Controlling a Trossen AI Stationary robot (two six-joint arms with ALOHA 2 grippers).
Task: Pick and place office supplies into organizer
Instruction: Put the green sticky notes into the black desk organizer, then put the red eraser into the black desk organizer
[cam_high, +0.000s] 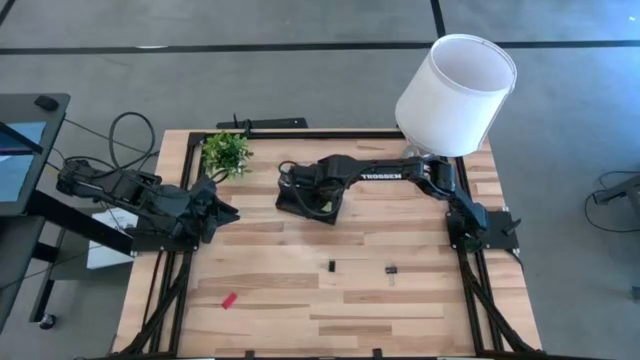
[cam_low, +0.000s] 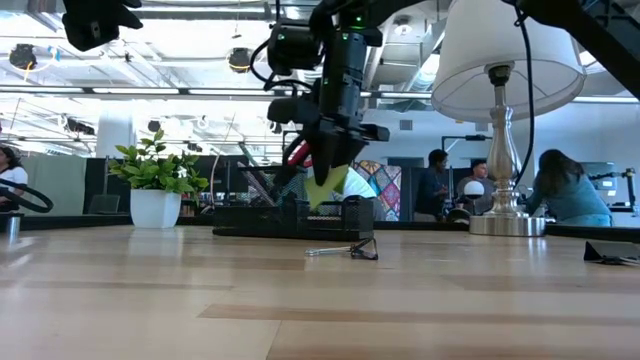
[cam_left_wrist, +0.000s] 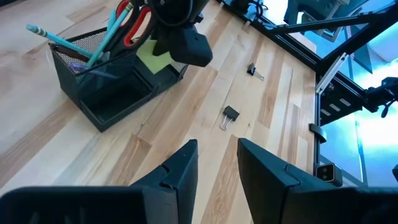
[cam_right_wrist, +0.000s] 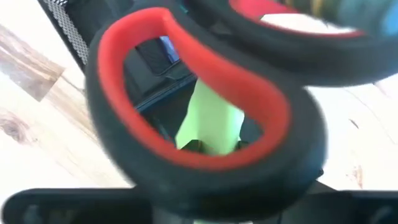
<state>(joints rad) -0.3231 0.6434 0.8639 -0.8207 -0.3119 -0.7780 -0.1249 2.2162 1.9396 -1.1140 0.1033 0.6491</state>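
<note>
Right gripper (cam_low: 325, 165): poised directly above the organizer (cam_high: 310, 203); whether its fingers clamp or have parted cannot be told. A lime-green sticky-note pad (cam_low: 326, 184) sits at its fingertips, over the organizer's low flat section.

Scissors (cam_right_wrist: 205, 106): red-and-black handles, standing in the organizer's taller compartment, right beside the gripper.

Pens (cam_left_wrist: 93, 50): teal shafts, leaning out of that same compartment.

Organizer: black mesh tray, far middle of the wooden table (cam_high: 280, 290).

Binder clips: two small black ones, first (cam_high: 331, 266) and second (cam_high: 391, 268), loose on the table nearer the front, apart from the tray.

Red eraser (cam_high: 229, 299): front left of the table, well apart.

Left gripper (cam_left_wrist: 217, 163): fingers parted, holding nothing, at the table's left edge.

Potted plant (cam_high: 226, 152): far left corner.

Lamp (cam_high: 456, 95): white shade, far right corner.
</note>
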